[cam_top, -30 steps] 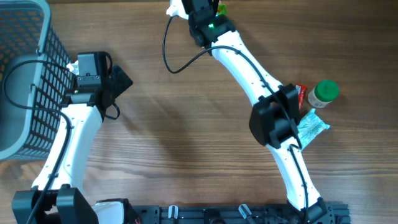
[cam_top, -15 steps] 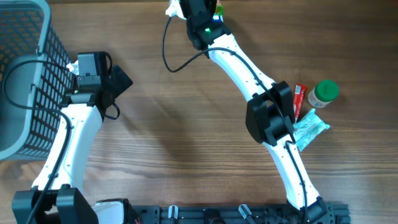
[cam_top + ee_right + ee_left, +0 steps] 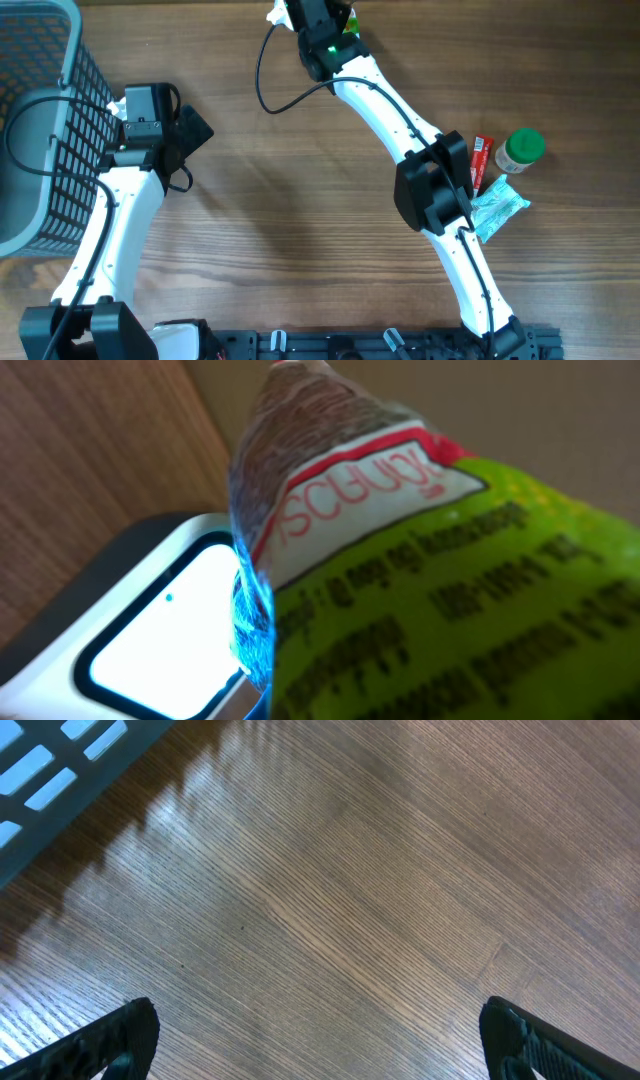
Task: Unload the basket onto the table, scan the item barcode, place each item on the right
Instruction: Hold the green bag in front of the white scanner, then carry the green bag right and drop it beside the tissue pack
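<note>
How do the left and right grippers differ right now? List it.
The left gripper is wide open; the right gripper is shut on the green packet. The left gripper hangs over bare table near the basket; the right gripper holds its packet at the lit scanner. Both are black.

The left arm (image 3: 112, 215) reaches up from its base at the bottom of the overhead view, its wrist turned toward the right. The left gripper (image 3: 196, 128) points down, its fingertips (image 3: 105, 1038) spread wide apart with nothing between them. The right arm (image 3: 395, 105) stretches far forward and leftward, its elbow bent partway along. The right gripper (image 3: 328, 14) at the far end is clamped tight. Its fingers are hidden in its own wrist view, but it seems to pinch a green packet (image 3: 430, 590).
</note>
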You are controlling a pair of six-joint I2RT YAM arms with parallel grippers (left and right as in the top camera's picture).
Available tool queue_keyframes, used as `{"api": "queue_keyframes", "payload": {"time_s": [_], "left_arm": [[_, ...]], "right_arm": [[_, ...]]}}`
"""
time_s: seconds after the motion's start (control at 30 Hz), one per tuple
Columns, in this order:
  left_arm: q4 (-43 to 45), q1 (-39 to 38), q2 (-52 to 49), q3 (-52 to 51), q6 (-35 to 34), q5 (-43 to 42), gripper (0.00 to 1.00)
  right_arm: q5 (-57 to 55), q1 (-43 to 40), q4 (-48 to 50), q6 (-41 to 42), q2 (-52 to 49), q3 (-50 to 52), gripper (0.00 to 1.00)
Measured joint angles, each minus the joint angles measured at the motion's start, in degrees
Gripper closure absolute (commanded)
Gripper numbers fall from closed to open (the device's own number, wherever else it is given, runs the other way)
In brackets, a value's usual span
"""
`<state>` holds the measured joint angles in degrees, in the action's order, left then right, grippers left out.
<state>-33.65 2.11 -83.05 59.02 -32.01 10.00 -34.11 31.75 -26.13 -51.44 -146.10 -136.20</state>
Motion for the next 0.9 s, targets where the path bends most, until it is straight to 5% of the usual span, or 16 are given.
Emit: {"api": "queue_keyframes", "payload": {"time_s": [0.4,0.63,0.9], "left_arm": [[0.00,0.00,0.00,0.00,0.00,0.00,0.00],[0.00,0.00,0.00,0.00,-0.02,0.00,0.00],[0.00,0.00,0.00,0.00,0.00,0.00,0.00]], "right_arm": [[-2.10,0.20,-7.34,8.00,3.65,0.76,0.96],[6.97,-0.37,-25.97,21.42,20.85,0.96,0.96],[22.21,-9.14,-59.28,32.85,35.82,-0.42,0.96]]}}
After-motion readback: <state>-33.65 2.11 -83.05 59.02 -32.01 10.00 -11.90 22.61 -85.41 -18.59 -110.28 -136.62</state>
